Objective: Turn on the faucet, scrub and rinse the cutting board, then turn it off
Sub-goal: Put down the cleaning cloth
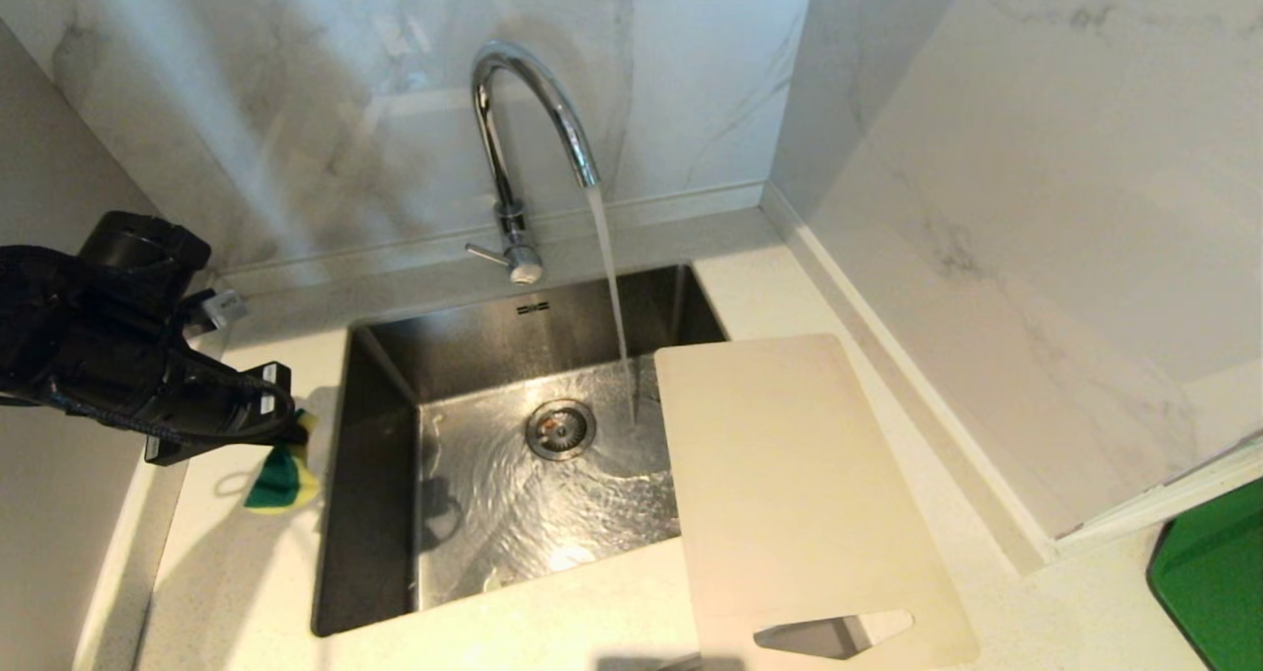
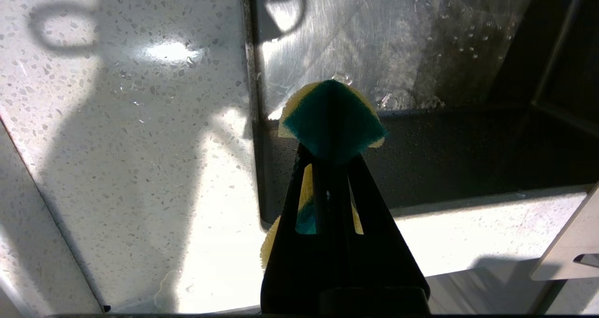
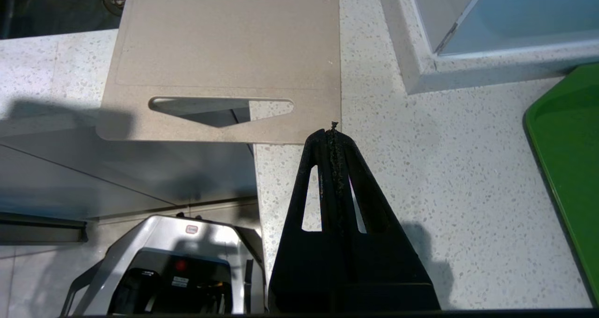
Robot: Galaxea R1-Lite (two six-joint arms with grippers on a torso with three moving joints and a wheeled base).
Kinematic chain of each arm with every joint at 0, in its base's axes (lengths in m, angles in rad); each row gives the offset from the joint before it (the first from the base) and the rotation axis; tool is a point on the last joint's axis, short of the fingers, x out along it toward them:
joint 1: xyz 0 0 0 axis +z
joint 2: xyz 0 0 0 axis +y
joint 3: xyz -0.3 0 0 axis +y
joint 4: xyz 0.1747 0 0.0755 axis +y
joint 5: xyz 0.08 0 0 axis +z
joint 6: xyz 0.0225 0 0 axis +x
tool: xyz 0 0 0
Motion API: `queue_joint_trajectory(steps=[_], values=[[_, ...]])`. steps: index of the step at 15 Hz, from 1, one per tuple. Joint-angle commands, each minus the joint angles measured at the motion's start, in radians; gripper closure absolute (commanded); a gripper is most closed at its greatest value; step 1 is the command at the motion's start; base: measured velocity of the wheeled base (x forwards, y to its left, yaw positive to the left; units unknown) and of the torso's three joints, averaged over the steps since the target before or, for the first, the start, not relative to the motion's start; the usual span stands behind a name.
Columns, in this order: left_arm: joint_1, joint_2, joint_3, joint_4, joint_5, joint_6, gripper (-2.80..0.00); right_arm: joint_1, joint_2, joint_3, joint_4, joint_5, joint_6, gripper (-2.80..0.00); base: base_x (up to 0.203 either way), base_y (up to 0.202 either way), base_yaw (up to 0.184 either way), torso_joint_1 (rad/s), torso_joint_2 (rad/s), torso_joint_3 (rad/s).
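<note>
Left gripper: jaws pinching a green-and-yellow sponge, held above the table just beside the left rim of the sink. Sponge squeezed and bulging out at the jaw tips and sides. In the head view, left gripper at the left edge, sponge hanging below it over the table.

Right gripper: jaws pressed together, holding nothing. Positioned over the table near its front edge, tips just beside the near right corner of the board. Not visible in the head view.

Board: lying flat, far end reaching over the right part of the sink, near end with handle cutout overhanging the table's front edge.

Faucet: behind the sink, running; stream landing on the sink floor just left of the board, near the drain. Lever pointing left.

Green tray: on the table, well right of the board.
</note>
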State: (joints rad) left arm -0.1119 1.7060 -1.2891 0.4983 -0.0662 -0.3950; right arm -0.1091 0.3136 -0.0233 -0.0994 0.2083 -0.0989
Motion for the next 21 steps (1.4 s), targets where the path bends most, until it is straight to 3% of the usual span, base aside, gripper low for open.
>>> queue_joint_trajectory(steps=[1,3,6,9,10,14,17,18,21], values=[[0.0,0.006,-0.001,0.002,-0.001,-0.002,0.0,0.0,-0.027,0.01,0.002,-0.022,0.005,0.0,0.0,0.0,0.0,0.0,0.0,0.0],[-0.002,0.011,-0.001,0.0,-0.003,-0.004,0.0,0.0,-0.027,0.008,0.029,-0.086,0.008,0.0,0.0,0.0,0.0,0.0,0.0,0.0],[-0.002,0.014,-0.001,0.0,0.0,-0.004,0.0,0.024,-0.027,-0.015,0.116,-0.089,0.009,0.0,0.0,0.0,0.0,0.0,0.0,0.0],[-0.002,0.011,0.001,0.0,-0.001,-0.005,0.0,0.202,-0.034,-0.012,0.132,-0.136,0.064,0.0,0.0,0.0,0.0,0.0,0.0,0.0],[-0.002,0.012,-0.001,0.0,-0.001,-0.004,0.0,0.213,-0.037,0.014,0.119,-0.175,0.068,0.0,0.0,0.0,0.0,0.0,0.0,0.0],[0.0,0.014,0.001,0.0,0.0,-0.004,0.0,0.212,-0.039,0.025,0.11,-0.204,0.073,0.0,0.0,0.0,0.0,0.0,0.0,0.0],[-0.002,0.018,0.001,0.0,-0.003,-0.005,0.0,0.079,-0.055,0.024,0.11,-0.197,0.041,0.0,0.0,0.0,0.0,0.0,0.0,0.0],[-0.002,0.019,0.002,-0.001,-0.004,-0.005,0.0,0.068,-0.081,0.024,0.111,-0.194,0.037,0.0,0.0,0.0,0.0,0.0,0.0,0.0],[-0.002,0.015,0.003,-0.018,-0.002,-0.005,0.0,0.1,-0.269,0.023,0.11,-0.179,0.022,0.0,0.0,0.0,0.0,0.0,0.0,0.0]])
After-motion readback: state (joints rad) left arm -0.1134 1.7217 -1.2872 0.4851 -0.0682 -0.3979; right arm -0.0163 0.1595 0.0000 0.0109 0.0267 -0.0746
